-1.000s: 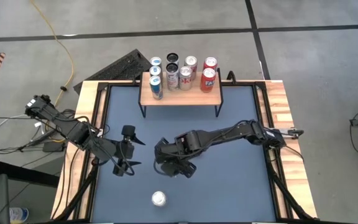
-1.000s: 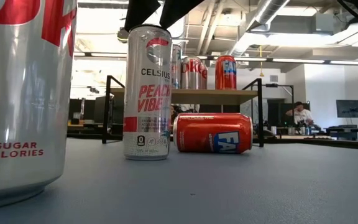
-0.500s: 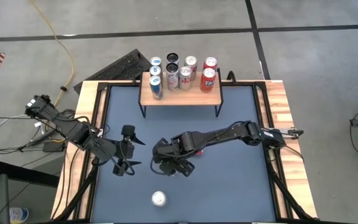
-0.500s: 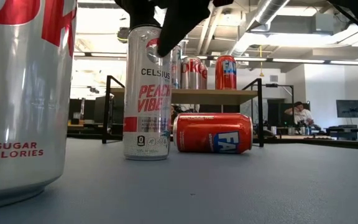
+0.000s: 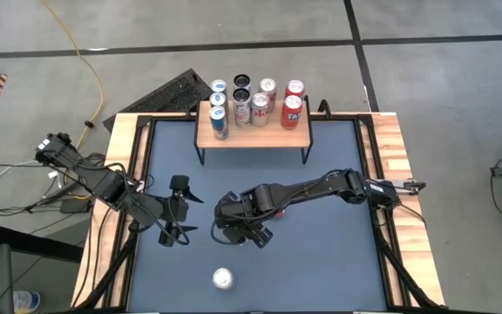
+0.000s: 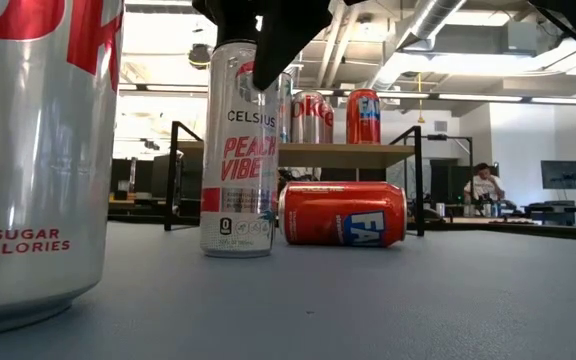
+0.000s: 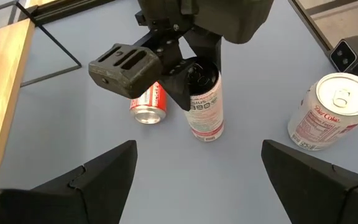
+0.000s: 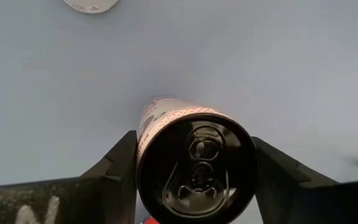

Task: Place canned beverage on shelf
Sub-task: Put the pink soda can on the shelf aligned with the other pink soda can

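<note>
A tall white and pink can stands upright on its base on the blue table top, mid-table. My right gripper is over it and shut on its top end. A red can lies on its side just behind the tall can. The shelf, a wooden top on black legs, stands at the far edge and carries several cans. My left gripper hovers open at the table's left, its fingers pointing at the tall can. My right gripper pinches the tall can's upper wall, just under the rim, between its two fingers, one on each side. The fingers come from above, slanting steeply down. The can stands upright with its base on the table.
A silver cola can stands near the front edge, close before the low camera. The red lying can is right beside the tall can. Black rails frame the table, and open blue table top lies between the tall can and the shelf.
My right gripper has come down a little over the tall can's top, and its fingers have closed in on the can's upper wall. The can stays upright on the table.
</note>
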Tool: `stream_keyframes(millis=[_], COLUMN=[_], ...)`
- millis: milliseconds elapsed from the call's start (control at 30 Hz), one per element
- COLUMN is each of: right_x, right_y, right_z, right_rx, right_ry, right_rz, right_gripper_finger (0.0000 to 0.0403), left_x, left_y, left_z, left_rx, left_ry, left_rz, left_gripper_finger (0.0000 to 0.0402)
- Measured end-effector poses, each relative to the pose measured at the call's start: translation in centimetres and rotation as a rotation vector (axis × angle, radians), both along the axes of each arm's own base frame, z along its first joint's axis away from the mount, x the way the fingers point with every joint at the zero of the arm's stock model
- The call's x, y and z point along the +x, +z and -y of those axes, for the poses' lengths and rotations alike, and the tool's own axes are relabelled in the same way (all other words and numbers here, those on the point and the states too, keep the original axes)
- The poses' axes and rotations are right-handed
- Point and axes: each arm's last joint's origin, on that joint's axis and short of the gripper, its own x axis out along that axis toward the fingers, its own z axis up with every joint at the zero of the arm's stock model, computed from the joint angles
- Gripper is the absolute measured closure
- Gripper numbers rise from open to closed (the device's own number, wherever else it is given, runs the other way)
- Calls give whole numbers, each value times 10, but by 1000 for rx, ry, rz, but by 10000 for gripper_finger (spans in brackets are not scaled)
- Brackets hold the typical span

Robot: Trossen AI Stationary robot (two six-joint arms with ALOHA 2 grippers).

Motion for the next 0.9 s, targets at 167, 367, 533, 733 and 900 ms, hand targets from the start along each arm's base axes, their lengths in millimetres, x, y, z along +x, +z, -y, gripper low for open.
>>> stream_keyframes(millis=[167, 367, 533, 733, 900], right_x=[0, -4, -16, -36, -47], right_y=[1, 12, 40, 68, 86], right_z=[1, 18, 44, 71, 88], right_rx=[-7, 17, 45, 39, -31], right_ry=[-63, -175, -291, -427, -501], right_rz=[5, 10, 33, 50, 105], right_gripper_finger=[190, 194, 194, 194, 193], left_x=[0, 0, 0, -2, -7], left_y=[0, 1, 1, 1, 1], left_z=[0, -1, -1, 2, 10], left_rx=[4, -21, -49, -86, -90], left_ry=[13, 42, 61, 72, 55], left_rz=[5, 9, 9, 10, 19], left_gripper_finger=[67, 67, 67, 67, 67])
